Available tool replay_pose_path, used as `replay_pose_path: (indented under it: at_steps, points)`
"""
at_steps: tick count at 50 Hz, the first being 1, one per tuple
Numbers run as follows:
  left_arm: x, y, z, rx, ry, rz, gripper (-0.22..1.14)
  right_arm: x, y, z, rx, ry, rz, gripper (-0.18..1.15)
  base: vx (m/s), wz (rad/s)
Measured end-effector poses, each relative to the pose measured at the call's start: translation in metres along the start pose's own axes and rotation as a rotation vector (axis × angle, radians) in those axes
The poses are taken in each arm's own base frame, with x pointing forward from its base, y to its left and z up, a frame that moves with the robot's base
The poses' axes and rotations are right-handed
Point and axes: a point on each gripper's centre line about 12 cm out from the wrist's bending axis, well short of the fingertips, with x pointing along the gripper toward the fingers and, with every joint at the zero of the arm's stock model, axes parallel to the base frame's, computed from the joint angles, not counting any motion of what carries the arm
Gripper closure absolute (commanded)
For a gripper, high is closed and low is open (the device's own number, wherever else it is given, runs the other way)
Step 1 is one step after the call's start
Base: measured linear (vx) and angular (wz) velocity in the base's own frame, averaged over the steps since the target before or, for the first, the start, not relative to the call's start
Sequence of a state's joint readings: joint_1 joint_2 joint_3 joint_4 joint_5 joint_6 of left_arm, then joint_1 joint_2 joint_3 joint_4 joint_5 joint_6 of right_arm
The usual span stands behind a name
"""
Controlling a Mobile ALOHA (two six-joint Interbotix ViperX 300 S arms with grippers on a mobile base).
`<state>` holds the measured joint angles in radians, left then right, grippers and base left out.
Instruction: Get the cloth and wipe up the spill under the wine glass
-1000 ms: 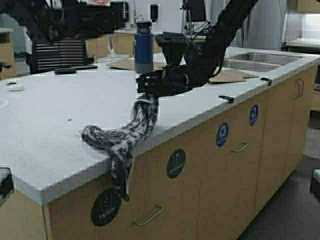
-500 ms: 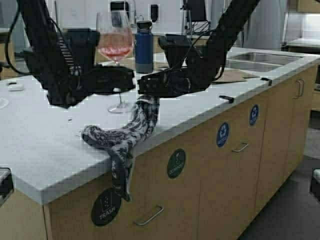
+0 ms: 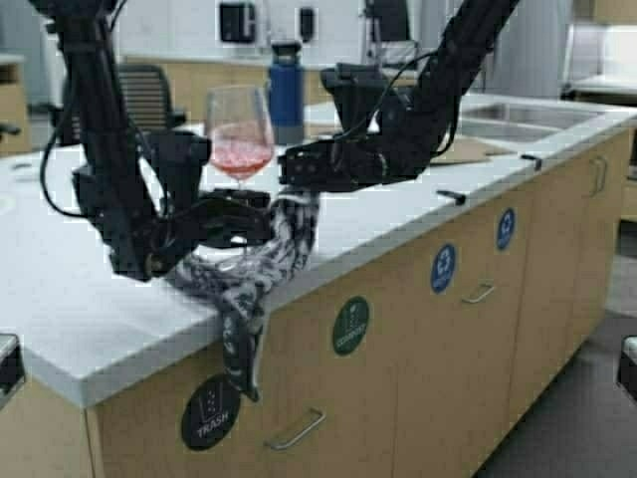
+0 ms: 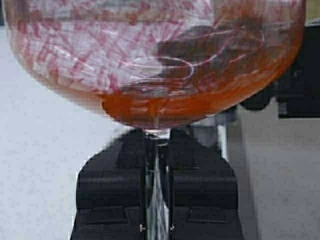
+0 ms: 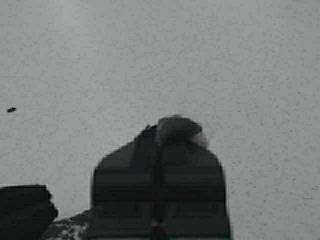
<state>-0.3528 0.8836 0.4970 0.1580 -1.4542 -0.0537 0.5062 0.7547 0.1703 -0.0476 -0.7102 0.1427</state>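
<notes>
Cloth (image 3: 249,274) hangs from R end effector (image 3: 289,169), over counter edge.

Your high view looks forward and down from behind the arms. Both wrist cams sit super close: left on the wine glass (image 4: 155,65), right on bare surface (image 5: 200,60).

Pale speckled surface (image 3: 90,299) of a kitchen island, with a few things lying on it.

The cloth (image 3: 254,274) lies at the front edge, part on the top and one end hanging down over the cabinet front. Farther back stands a dark blue bottle (image 3: 287,92). Flat brown sheets (image 3: 463,151) lie near the sink (image 3: 518,118) sunk into the far right end. Two small dark clips (image 3: 450,197) sit on the front-right edge.
</notes>
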Motion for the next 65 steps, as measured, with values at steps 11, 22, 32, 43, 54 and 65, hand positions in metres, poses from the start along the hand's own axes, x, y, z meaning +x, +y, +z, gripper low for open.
replay_pose_path:
  at_steps: [11,22,32,43,54,65]
  points:
    - [0.002,0.003,0.011,-0.014,-0.048,0.013,0.79,-0.012,0.002,0.015,0.001,-0.05,0.006,0.9,0.0,0.0]
    - [0.016,0.003,0.053,0.001,-0.15,0.006,0.79,-0.049,-0.018,0.062,0.06,-0.192,-0.068,0.9,0.0,0.0]
    - [0.026,0.005,0.058,0.007,-0.177,0.007,0.79,-0.094,-0.043,0.102,0.088,-0.336,-0.153,0.9,0.0,0.0]
    - [0.033,0.006,0.042,0.006,-0.169,0.004,0.79,-0.138,-0.044,0.138,0.057,-0.446,-0.176,0.9,0.0,0.0]
    - [0.031,0.006,0.028,0.002,-0.14,0.004,0.79,-0.156,-0.04,0.161,0.024,-0.508,-0.179,0.9,0.0,0.0]
    - [0.024,0.004,0.008,-0.003,-0.095,-0.006,0.77,-0.157,-0.04,0.158,0.025,-0.502,-0.18,0.9,0.0,0.0]
